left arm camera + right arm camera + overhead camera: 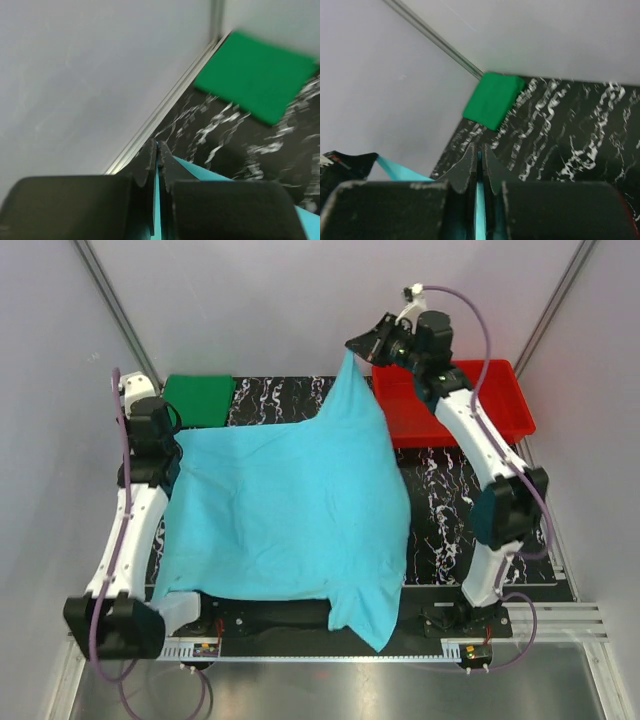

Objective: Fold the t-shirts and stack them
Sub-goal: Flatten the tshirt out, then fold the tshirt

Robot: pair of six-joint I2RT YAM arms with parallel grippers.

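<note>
Left wrist, left pincer (pixel 157 146) clamped tight on cyan t-shirt (pixel 285 515), right pincer (pixel 479 151) pinching it too

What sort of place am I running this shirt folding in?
Most likely an enclosed lab robot cell, not a home: plain white panel walls with metal frame struts, a black marbled tabletop, and the left arm and right arm bolted at its near edge.
</note>
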